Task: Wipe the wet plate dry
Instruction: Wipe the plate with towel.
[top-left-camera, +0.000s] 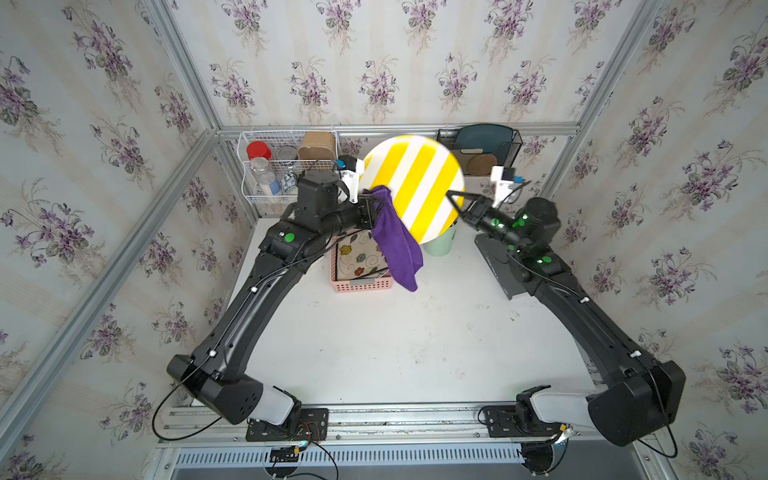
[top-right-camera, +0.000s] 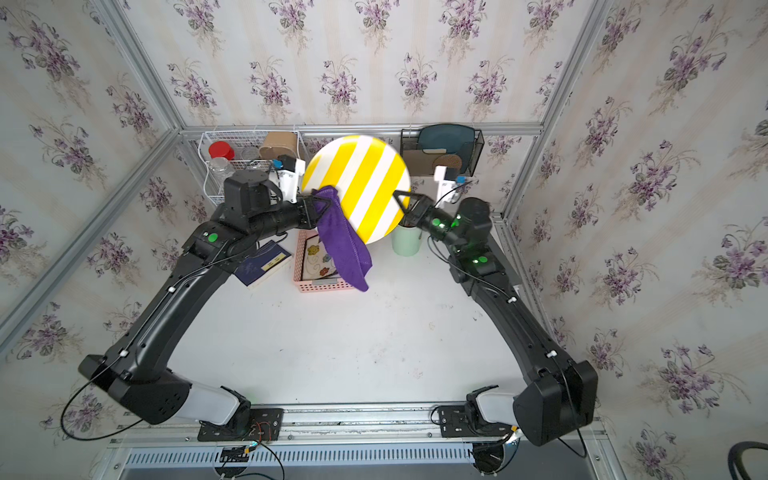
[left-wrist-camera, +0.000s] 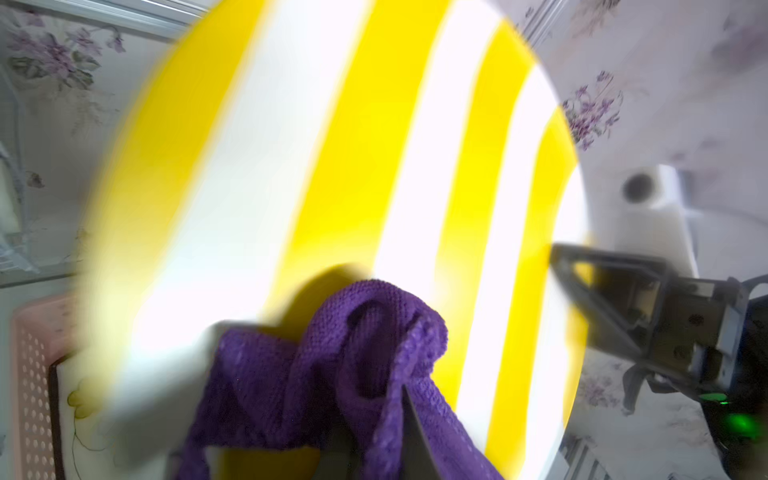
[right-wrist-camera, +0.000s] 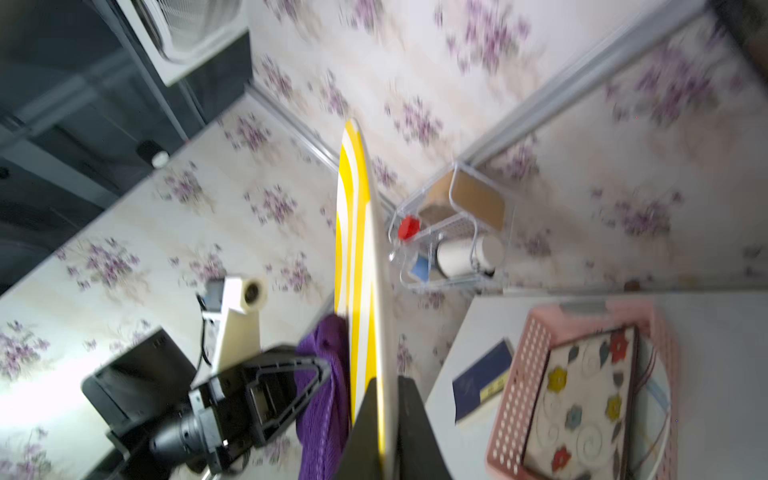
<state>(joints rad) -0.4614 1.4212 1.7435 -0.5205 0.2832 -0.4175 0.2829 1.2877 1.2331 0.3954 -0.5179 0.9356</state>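
Left gripper (top-right-camera: 329, 203) clamped on purple cloth (top-left-camera: 395, 245). Bunched end sits at left rim of the plate (top-left-camera: 415, 183) and looks pressed on the striped face, though the left wrist view is blurred. Rest hangs down over pink basket (top-left-camera: 361, 284). Plate is held in the air above the middle of the far edge of the worktop (top-left-camera: 395, 340), between both grippers. It stands on edge, tilted, with the yellow-and-white face turned to the left arm and upward. Round, no long axis; stripes run near-left to far-right. Right gripper (top-left-camera: 451, 194) pinched tight on plate's right rim. Green cup (top-left-camera: 438, 247) below it.
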